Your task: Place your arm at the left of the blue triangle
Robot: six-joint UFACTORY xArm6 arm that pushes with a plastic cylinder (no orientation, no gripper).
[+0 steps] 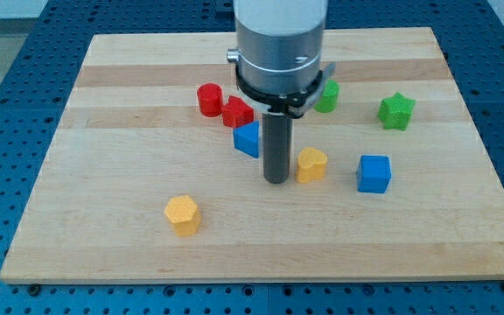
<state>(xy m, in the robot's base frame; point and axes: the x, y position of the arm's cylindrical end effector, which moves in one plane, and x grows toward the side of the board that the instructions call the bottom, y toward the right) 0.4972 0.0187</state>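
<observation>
The blue triangle [248, 139] lies near the board's middle, partly hidden behind my rod. My tip [276, 180] rests on the board just below and to the right of it, close to or touching its right side. A yellow heart-shaped block [311, 164] sits right next to the tip on its right. Two red blocks, a cylinder [209, 99] and a rougher shape [237, 112], sit just above and left of the blue triangle.
A blue cube [374, 173] lies at the right. A green star [396, 111] sits at the upper right, and another green block [327, 96] is half hidden behind the arm. A yellow hexagon [183, 214] lies at the lower left. The wooden board [103, 175] ends in edges all around.
</observation>
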